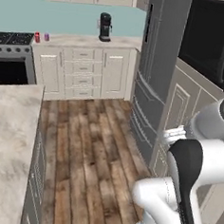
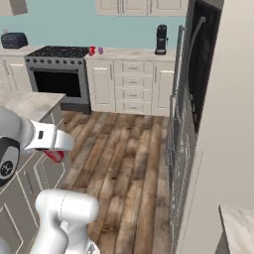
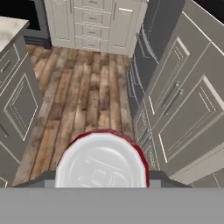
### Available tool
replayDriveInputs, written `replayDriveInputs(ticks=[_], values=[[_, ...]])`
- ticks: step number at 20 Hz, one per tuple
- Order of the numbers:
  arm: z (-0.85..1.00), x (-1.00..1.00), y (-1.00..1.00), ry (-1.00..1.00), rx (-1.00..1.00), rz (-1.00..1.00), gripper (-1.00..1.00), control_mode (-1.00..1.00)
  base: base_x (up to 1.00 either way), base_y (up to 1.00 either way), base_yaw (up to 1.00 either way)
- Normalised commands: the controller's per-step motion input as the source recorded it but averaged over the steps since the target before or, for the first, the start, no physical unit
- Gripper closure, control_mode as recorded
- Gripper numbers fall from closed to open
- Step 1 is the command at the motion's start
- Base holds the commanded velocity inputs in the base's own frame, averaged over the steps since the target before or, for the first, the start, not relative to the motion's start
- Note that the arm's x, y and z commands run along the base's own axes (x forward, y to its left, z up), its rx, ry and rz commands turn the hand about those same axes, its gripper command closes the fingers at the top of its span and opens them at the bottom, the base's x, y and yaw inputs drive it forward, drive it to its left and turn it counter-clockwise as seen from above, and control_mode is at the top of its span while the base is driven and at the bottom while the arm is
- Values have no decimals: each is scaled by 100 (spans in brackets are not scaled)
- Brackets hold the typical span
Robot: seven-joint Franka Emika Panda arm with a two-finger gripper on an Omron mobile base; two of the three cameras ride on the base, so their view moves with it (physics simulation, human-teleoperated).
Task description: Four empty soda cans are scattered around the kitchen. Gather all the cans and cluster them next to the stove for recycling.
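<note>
My gripper (image 3: 101, 180) is shut on a red soda can (image 3: 103, 159) with a silver top, which I see from above in the hand view, over the wood floor. In the right base view the same can (image 2: 55, 156) pokes out below the white hand, near the island's corner. On the far counter, just right of the stove (image 1: 12, 46), stand a red can (image 1: 37, 37) and a purple can (image 1: 46, 36). The right base view also shows these two, the red can (image 2: 92, 50) and the purple can (image 2: 100, 50), beside the stove (image 2: 57, 62).
A marbled island counter (image 1: 7, 139) lies to the left. The tall grey fridge (image 1: 160, 65) and black wall oven (image 1: 212, 41) line the right side. A black coffee machine (image 1: 105, 26) and a dark toaster (image 2: 14, 39) stand on the far counters. Plank floor (image 1: 87, 145) runs between.
</note>
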Motion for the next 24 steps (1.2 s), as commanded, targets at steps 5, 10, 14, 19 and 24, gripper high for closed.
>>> replayDriveInputs(ticks=[5,10,14,19,24], values=[[0,0,0,0,0,0,100,100,45,2,39],[0,0,0,0,0,0,100,100,87,-6,26],[0,0,0,0,0,0,100,100,100,-4,22],[0,0,0,0,0,0,100,100,95,-4,24],[0,0,0,0,0,0,100,100,89,-5,26]])
